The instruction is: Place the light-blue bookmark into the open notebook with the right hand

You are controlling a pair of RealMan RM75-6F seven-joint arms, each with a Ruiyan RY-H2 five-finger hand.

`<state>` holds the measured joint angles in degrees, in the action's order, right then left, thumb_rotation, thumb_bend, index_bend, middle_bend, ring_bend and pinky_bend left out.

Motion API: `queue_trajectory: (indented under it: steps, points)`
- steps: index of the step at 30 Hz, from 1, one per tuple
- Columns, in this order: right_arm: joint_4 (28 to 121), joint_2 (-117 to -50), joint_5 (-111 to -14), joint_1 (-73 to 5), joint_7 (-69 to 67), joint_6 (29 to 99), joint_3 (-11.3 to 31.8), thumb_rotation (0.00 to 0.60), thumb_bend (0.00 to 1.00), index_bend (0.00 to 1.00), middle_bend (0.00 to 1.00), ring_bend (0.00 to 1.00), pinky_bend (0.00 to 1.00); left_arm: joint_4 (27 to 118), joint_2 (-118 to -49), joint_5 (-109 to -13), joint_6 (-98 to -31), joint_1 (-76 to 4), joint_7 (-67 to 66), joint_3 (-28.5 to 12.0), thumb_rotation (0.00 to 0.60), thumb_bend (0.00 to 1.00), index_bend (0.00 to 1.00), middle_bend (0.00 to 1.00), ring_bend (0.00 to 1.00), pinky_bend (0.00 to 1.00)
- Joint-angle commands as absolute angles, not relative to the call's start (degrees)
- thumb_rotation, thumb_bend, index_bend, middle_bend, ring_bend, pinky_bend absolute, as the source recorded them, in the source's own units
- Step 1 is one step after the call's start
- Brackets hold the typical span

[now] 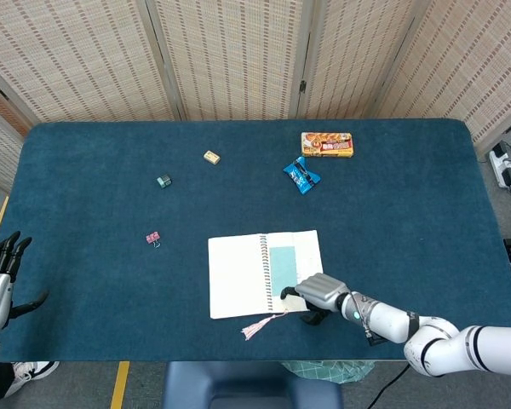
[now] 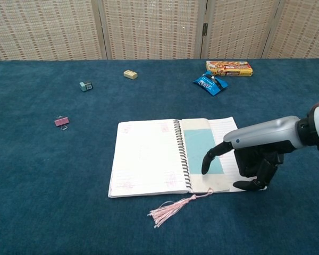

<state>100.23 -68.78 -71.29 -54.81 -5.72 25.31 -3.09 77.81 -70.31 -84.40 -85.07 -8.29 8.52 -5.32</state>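
No text is showing clearly enough to read. The orange snack box [image 2: 228,67] and the blue snack packet [image 2: 210,84] at the far side of the desk [image 2: 42,175] are carrying printing, but it is blurring into colour patches. The open notebook [image 2: 149,157] is showing only faint ruled lines and small pink marks at its page corners.
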Motion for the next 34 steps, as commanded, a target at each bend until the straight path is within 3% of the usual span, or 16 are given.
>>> queue_trajectory:
  steps: [1,6,8,10,13,15,17,19,23,27,30,34]
  points:
    - [101.11,-67.72,-72.96,-53.85,-6.77,26.2,-2.64,0.529,0.53,0.23,1.0,1.0,1.0,77.75,-70.31,-84.34,-85.06,-8.3,8.63,-5.37,0.6,0.25,0.11,0.0,0.0,0.0]
    - [103.55,-65.34,-77.72,-49.85,-8.54,33.68,-1.74,0.528,0.5,0.23,1.0,1.0,1.0,77.68,-70.29,-84.65,-85.54,-8.22,8.83,-5.37,0.6,0.25,0.11,0.0,0.0,0.0]
    - [103.22,-65.01,-80.49,-45.96,-8.35,41.74,-1.42,0.536,0.4,0.21,0.96,0.97,1.0,77.8,-70.26,-85.01,-85.95,-8.15,8.74,-5.3,0.6,0.25,0.11,0.0,0.0,0.0]
    - [102.09,-64.96,-82.0,-42.35,-6.39,48.66,-1.59,0.559,0.25,0.12,0.74,0.79,0.93,77.98,-70.22,-85.39,-86.39,-8.04,8.59,-5.19,0.6,0.24,0.11,0.0,0.0,0.0]
    - [100.03,-64.9,-80.68,-36.36,-0.69,57.98,-2.13,0.591,0.05,0.0,0.22,0.32,0.55,78.36,-70.12,-86.25,-87.12,-7.89,8.34,-4.88,0.6,0.25,0.11,0.0,0.0,0.0]
    - [97.73,-65.78,-78.43,-31.65,4.47,65.5,-1.9,0.598,0.01,0.0,0.03,0.09,0.32,78.57,-70.03,-87.06,-87.61,-7.82,8.31,-4.56,0.6,0.25,0.11,0.0,0.0,0.0]
    - [94.59,-67.69,-76.9,-26.69,7.62,73.43,-1.5,0.598,0.0,0.0,0.0,0.0,0.17,78.55,-69.89,-88.08,-87.82,-7.87,8.41,-4.07,0.6,0.25,0.11,0.0,0.0,0.0]
    - [91.65,-69.11,-76.67,-22.79,8.44,79.4,-1.4,0.596,0.0,0.0,0.0,0.0,0.09,78.55,-69.75,-88.77,-87.67,-7.95,8.31,-3.58,0.6,0.25,0.11,0.0,0.0,0.0]
    - [86.52,-70.4,-79.63,-15.5,6.59,89.41,-2.74,0.6,0.0,0.0,0.0,0.0,0.04,79.13,-69.59,-89.71,-88.02,-7.84,7.08,-2.98,0.6,0.25,0.1,0.0,0.0,0.0]
    - [88.34,-69.47,-87.19,-11.74,12.43,97.58,-4.57,0.6,0.0,0.0,0.0,0.0,0.0,80.18,-69.33,-90.92,-89.67,-7.31,5.56,-2.61,0.6,0.25,0.11,0.0,0.0,0.0]
    - [90.91,-68.64,-89.19,-10.23,13.28,98.51,-5.31,0.6,0.0,0.0,0.0,0.0,0.0,81.25,-69.2,-91.83,-91.49,-6.58,4.58,-2.38,0.6,0.25,0.1,0.0,0.0,0.0]
    - [93.57,-66.51,-86.59,-10.09,12.16,94.34,-4.76,0.598,0.0,0.0,0.0,0.0,0.0,82.14,-68.98,-92.27,-92.68,-5.86,3.71,-2.12,0.6,0.25,0.1,0.0,0.0,0.0]
